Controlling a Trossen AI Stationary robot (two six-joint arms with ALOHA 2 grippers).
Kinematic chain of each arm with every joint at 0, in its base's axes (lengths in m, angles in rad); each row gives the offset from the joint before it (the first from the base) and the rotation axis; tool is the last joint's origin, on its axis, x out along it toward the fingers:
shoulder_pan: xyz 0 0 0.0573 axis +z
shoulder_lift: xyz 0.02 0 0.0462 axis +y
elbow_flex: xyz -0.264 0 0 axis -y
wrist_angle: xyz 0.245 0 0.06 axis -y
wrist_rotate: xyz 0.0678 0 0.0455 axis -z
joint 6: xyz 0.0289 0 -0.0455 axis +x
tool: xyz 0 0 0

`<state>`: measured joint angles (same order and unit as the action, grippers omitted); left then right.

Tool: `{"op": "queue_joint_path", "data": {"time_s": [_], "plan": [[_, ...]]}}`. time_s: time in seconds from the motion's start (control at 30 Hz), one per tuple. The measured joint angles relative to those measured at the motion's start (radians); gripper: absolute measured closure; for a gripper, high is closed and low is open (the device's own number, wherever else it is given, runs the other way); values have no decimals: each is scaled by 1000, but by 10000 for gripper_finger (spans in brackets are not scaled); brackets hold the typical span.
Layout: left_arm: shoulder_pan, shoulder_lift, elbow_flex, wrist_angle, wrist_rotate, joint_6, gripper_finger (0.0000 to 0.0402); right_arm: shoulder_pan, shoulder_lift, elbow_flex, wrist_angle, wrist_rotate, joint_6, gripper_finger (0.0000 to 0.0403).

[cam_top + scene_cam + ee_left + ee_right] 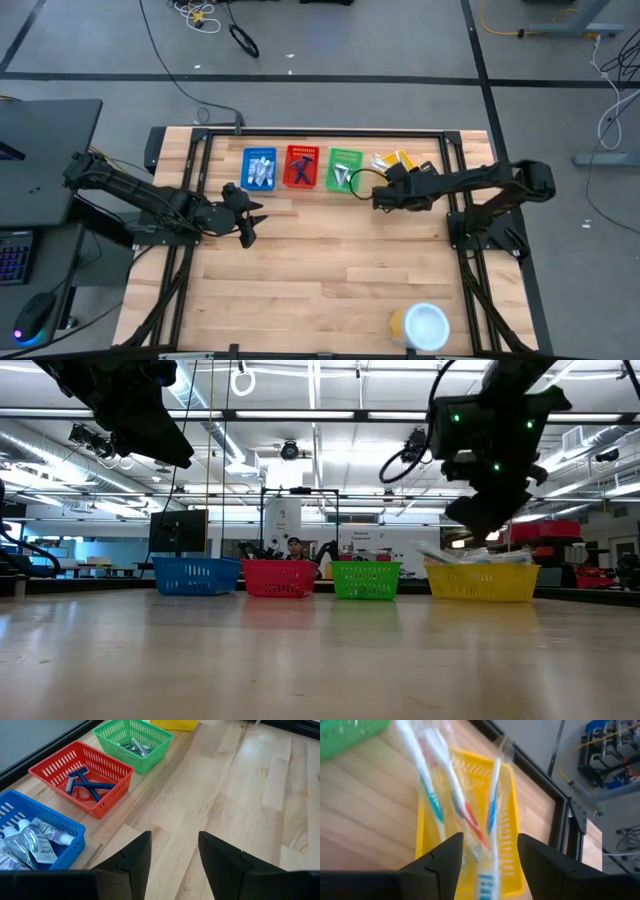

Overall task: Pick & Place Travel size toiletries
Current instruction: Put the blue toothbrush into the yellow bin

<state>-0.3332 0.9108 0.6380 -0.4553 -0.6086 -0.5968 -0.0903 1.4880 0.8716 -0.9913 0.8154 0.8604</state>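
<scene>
Four small baskets stand in a row along the table's far side. The blue basket (260,170) holds white tubes (30,837), the red basket (301,167) dark blue razors (82,780), the green basket (344,168) silvery packets (132,745). The yellow basket (512,810) holds toothbrushes (452,790) in clear wrappers, which lean up out of it. My right gripper (490,842) hovers open just near of and above the yellow basket (482,582), and the brushes show in the gap beyond its fingers. My left gripper (175,840) hangs open and empty above bare wood, near of the blue basket.
A round white-and-yellow container (422,325) sits near the table's front right. Black frame rails (455,170) run along the far edge and both sides. Bare wood (320,270) spreads across the middle and front of the table.
</scene>
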Motion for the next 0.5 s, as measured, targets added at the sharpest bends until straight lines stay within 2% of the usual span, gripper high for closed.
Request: {"op": "queue_joint_path", "data": {"time_s": [0.13,0.27,0.37,0.5], "plan": [[0,0,0,0,0,0,231,-49,-51,8,-13,-25,-3,205],[0,0,0,0,0,-1,231,-165,-79,8,-11,-192,-38,205],[0,0,0,0,1,-1,231,-254,-82,8,25,-281,-159,205],[0,0,0,0,1,-1,231,-344,-82,8,161,-423,-323,205]]}}
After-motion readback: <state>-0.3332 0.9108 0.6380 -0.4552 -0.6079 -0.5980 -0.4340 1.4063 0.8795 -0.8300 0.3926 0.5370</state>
